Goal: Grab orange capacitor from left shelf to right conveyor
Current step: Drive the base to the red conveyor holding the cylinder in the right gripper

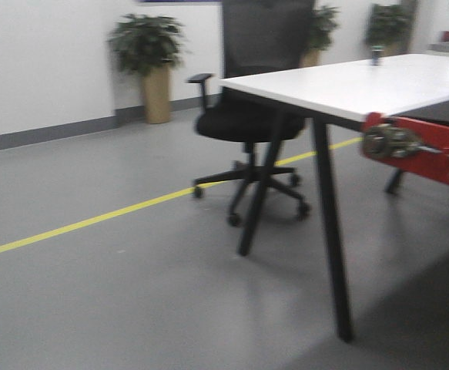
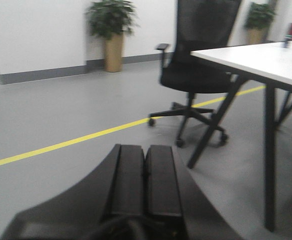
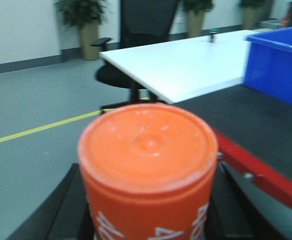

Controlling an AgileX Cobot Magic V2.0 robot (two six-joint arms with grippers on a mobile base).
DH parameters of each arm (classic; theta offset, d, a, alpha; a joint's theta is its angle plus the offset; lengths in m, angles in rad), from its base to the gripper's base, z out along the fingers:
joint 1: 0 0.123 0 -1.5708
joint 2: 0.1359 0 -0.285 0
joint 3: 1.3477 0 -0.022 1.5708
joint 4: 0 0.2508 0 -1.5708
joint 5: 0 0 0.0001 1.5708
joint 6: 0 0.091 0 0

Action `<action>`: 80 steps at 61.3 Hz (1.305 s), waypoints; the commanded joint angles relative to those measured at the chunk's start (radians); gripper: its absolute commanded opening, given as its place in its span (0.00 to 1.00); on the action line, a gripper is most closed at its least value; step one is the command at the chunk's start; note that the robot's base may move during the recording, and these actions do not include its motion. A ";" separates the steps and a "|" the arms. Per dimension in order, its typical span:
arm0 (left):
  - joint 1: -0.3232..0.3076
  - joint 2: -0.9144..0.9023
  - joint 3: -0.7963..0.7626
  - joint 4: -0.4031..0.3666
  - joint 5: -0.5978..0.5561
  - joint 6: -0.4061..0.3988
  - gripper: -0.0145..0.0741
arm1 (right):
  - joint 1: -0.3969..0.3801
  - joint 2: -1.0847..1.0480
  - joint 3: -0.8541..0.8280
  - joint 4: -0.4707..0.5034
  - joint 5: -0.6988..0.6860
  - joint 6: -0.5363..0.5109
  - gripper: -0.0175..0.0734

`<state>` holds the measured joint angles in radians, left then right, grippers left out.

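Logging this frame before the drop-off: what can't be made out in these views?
Right wrist view: the bottom edge cuts off the lower body and print of the capacitor, which hides the fingertips of the right gripper.
Front view: the right edge crops the conveyor; blur smears its bolts.
Every view: the item on the table is too small and blurred.
The shelf: in no view.

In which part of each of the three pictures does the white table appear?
Front view: the table is in the upper right, with its black legs reaching down.
Left wrist view: the table is at the right edge, in the upper half.
Right wrist view: the table is in the upper centre.
Shared landmark: the yellow line on the floor, running from the left edge toward the table.
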<state>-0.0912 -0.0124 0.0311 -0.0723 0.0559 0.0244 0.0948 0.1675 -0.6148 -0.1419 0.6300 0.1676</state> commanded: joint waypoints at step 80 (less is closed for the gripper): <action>-0.006 -0.013 -0.004 -0.002 -0.085 0.000 0.02 | 0.002 0.015 -0.028 -0.016 -0.090 -0.003 0.23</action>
<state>-0.0912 -0.0124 0.0311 -0.0723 0.0559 0.0244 0.0948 0.1675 -0.6148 -0.1419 0.6300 0.1676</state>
